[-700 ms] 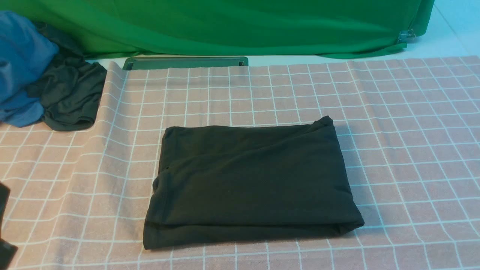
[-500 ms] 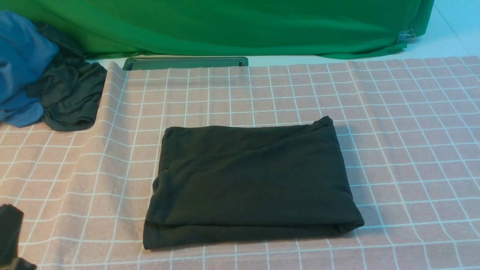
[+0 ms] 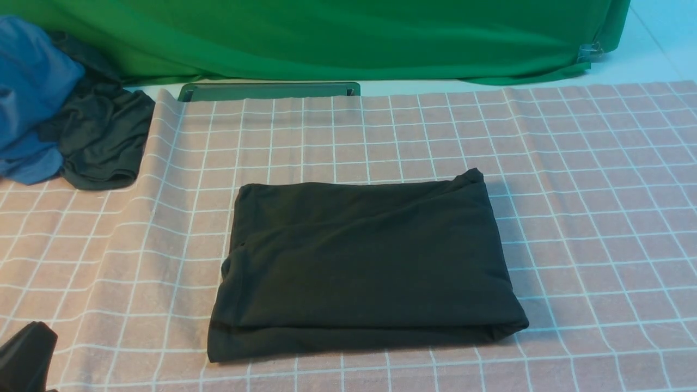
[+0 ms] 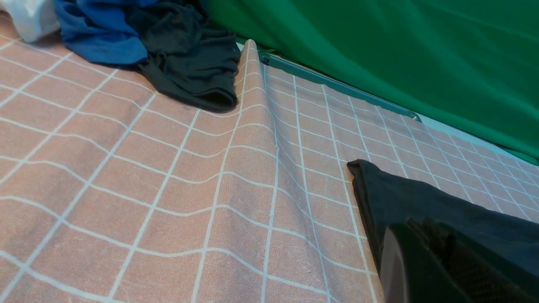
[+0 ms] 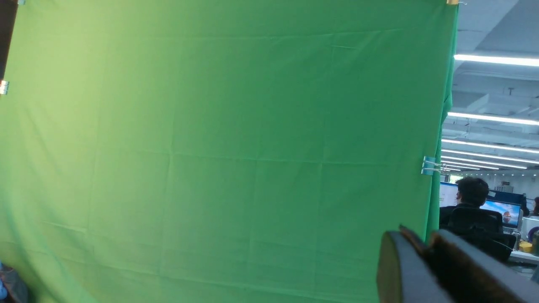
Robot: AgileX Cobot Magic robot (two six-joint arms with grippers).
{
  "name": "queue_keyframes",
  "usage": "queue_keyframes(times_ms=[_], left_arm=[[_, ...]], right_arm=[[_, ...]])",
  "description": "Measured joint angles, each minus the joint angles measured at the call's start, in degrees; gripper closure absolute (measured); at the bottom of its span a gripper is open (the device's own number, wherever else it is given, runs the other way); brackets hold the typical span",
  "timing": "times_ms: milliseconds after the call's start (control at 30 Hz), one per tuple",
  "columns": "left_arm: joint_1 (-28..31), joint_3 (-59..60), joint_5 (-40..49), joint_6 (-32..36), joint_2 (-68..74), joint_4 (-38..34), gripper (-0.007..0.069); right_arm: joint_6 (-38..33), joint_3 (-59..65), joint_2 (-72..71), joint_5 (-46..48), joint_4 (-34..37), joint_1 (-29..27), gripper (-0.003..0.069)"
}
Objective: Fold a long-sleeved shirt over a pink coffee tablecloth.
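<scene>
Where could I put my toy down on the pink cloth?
Right of the folded shirt the pink cloth is bare, and so is the strip between the shirt and the green tray. The far left corner is crowded with the clothes pile.

The long-sleeved shirt was plain black; the pink coffee tablecloth dusty pink with white grid lines; the backdrop cloth green.
</scene>
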Motion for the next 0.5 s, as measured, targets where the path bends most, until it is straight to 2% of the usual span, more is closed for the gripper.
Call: queue_keyframes(times_ms=[500], left_arm=[[0.00,0.00,0.04,0.41,0.00,0.71,0.0611]], right_arm=[[0.00,0.00,0.00,0.00,0.00,0.00,0.0506]])
